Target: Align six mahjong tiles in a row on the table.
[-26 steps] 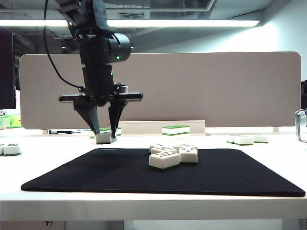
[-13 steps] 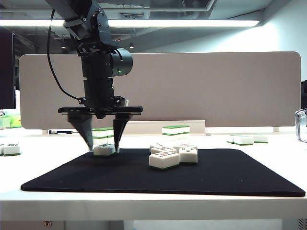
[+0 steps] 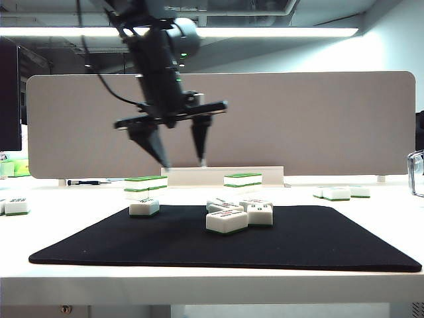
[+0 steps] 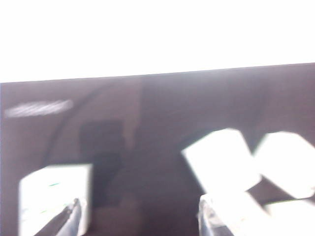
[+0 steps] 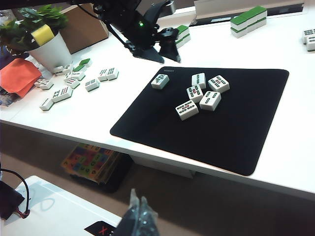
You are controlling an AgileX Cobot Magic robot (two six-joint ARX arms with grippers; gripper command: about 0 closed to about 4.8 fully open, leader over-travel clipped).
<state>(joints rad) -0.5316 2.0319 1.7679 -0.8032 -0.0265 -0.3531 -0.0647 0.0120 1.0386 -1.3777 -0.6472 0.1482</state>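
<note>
mahjong tile [image 3: 144,208] on mat | below open left hand [image 3: 183,163] | right hand [image 5: 139,212] shut

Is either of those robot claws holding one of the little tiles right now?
No. The left gripper hangs open above the black mat with nothing between its fingers; the single tile lies below it. The right gripper, off the table, is shut and holds nothing.

backdrop: grey rounded-corner partition panel [image 3: 265,122] along the desk's far edge; ceiling: long fluorescent strip light [image 3: 265,32]; desk's left corner: potted plant [image 5: 42,37] in white pot; under desk: colourful box [image 5: 91,160]
</note>
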